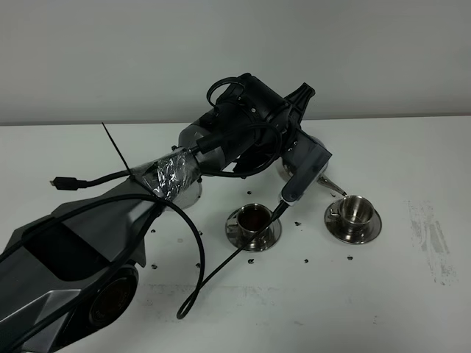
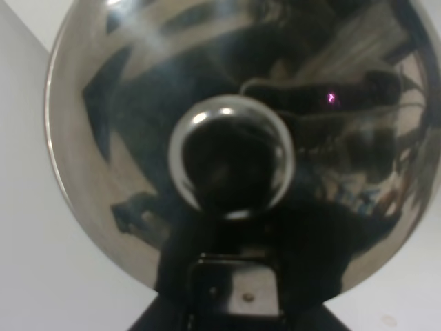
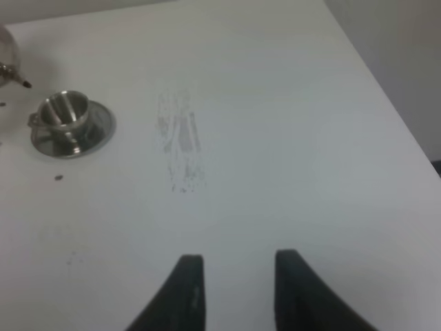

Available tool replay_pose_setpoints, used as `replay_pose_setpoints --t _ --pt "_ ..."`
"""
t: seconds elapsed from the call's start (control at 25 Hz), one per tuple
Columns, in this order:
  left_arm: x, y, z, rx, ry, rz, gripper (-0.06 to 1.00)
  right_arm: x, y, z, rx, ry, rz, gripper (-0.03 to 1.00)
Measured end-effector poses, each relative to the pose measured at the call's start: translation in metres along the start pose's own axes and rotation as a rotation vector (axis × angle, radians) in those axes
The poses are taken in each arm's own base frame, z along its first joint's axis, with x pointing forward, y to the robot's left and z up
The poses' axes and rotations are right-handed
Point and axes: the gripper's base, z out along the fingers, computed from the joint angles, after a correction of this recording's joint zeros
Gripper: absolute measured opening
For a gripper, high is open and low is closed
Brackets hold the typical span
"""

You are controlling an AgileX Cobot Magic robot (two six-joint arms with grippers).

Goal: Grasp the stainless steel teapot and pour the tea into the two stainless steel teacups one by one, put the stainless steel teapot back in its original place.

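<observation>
The stainless steel teapot is held by my left gripper (image 1: 298,180), which is shut on it near the table's middle. The arm hides most of the teapot in the high view. Its thin spout (image 1: 335,186) points down toward the right teacup (image 1: 355,211), which looks empty on its saucer. The left teacup (image 1: 254,219) holds dark tea and stands just below the gripper. In the left wrist view the teapot's lid (image 2: 103,138) and knob (image 2: 231,155) fill the picture above the gripper (image 2: 234,293). My right gripper (image 3: 238,256) hangs open over bare table, far from the right teacup (image 3: 63,112).
Dark specks (image 1: 250,259) are scattered on the white table around the saucers. A grey smudge (image 1: 430,235) marks the table's right side. A black cable (image 1: 197,276) loops down from the left arm. The table's far edge (image 3: 386,89) runs well away from the right gripper.
</observation>
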Motion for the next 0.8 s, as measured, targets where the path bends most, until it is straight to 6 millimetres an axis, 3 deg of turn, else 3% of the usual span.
replay_pose_setpoints --t 0.8 --pt "-0.013 0.005 -0.003 -0.026 0.056 0.085 0.21 0.000 0.000 0.000 0.000 0.000 0.000 0.24"
